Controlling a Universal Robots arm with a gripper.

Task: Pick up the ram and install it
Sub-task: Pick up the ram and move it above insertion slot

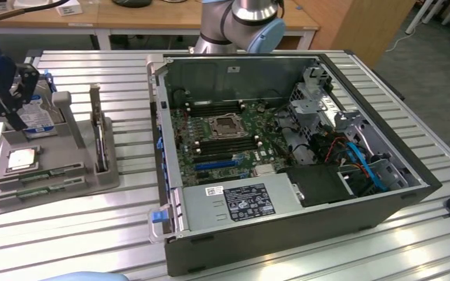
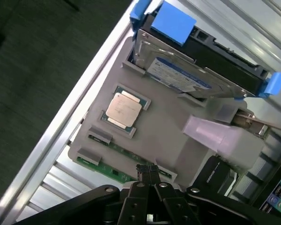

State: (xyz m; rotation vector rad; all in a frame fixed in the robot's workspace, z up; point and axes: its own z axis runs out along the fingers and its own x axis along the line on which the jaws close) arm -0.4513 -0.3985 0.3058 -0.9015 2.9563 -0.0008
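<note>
Fingers (image 2: 143, 177) of the gripper (image 2: 148, 168) are pressed together with nothing between them. In the wrist view their tips hang over a gray holder (image 2: 173, 136), in line with 1 end of the ram (image 2: 110, 172); whether they touch it cannot be told. The ram is 2 thin green sticks with small dark chips, standing on edge and side by side in slots along 1 edge of the holder, each crossed by a small gray tab. Just beside them a square silver CPU (image 2: 123, 108) sits in its own recess. Beyond it a silver drive (image 2: 178, 72) with a blue-and-white label leans in blue brackets at the holder's opposite edge.

In the exterior view the holder stands at the exterior view's left on a slatted metal table (image 1: 92, 234). The sticks lie at the lower left of that frame, the CPU just above them, and the drive at the upper left, partly behind the dark gripper. The arm (image 1: 241, 23) rises at the top centre, behind an open computer case (image 1: 287, 240) that takes the middle of the frame. Inside the case a green motherboard (image 1: 184, 137) shows a metal socket (image 1: 225, 124) with long dark slots (image 1: 229, 143) on 2 sides. A gray power supply (image 1: 237, 202) with a black-and-white label lies at the lower centre.
</note>
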